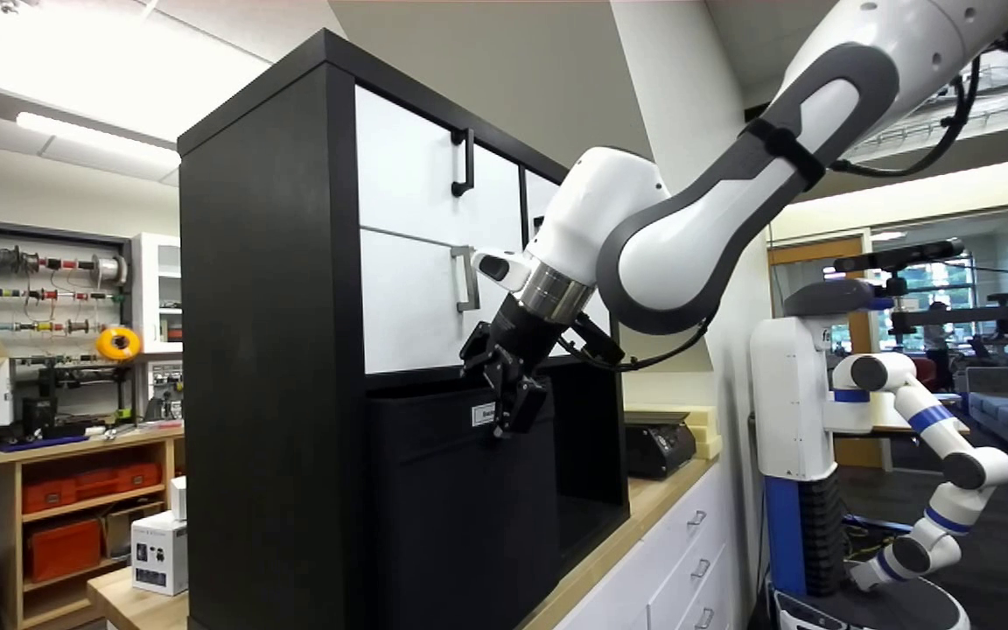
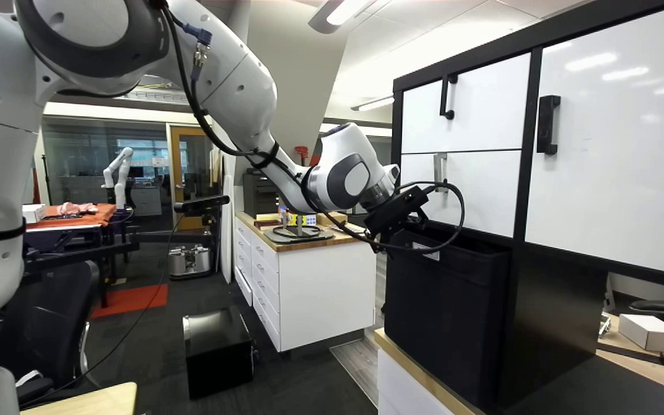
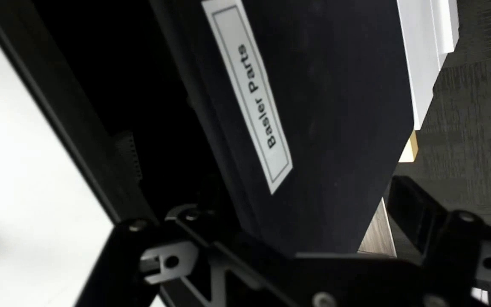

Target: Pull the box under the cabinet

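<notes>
The box (image 1: 469,516) is a large matte-black bin in a lower compartment of the cabinet (image 1: 259,350). It also shows in an exterior view (image 2: 441,317) and the wrist view (image 3: 335,106). A pale label (image 3: 249,91) reading "Basler Parts" is near its front top edge. The cabinet's white fronts (image 2: 614,150) are above it. My gripper (image 1: 508,398) is at the box's front top rim, beside the label. In the wrist view the gripper (image 3: 309,192) has its fingers wide apart, one toward the dark opening, one outside the front wall. I cannot tell whether they touch it.
The cabinet stands on a wooden counter (image 1: 591,560) with white drawers below. A dark machine (image 1: 657,446) is beside it on the counter. A black cabinet-like box (image 2: 217,349) stands on the floor. Another robot (image 1: 819,437) stands behind. Small white boxes (image 2: 652,331) lie near the cabinet.
</notes>
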Robot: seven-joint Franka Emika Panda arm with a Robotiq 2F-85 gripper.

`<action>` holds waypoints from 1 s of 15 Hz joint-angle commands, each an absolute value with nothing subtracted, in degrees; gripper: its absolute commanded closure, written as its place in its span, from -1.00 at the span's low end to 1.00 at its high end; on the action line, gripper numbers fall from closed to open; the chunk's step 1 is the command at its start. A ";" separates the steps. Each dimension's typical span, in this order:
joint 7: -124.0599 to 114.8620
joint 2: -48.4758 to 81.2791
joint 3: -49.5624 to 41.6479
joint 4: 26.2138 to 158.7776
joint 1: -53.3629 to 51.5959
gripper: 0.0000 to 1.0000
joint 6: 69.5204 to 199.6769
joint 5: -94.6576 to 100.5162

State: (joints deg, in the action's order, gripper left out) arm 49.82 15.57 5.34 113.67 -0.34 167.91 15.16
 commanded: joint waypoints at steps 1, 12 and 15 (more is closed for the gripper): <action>54.61 18.83 7.24 110.99 1.42 -1.00 168.96 13.85; 55.52 19.46 6.86 109.33 1.45 0.44 168.99 14.56; 55.32 19.17 6.62 110.24 1.42 0.81 169.52 14.84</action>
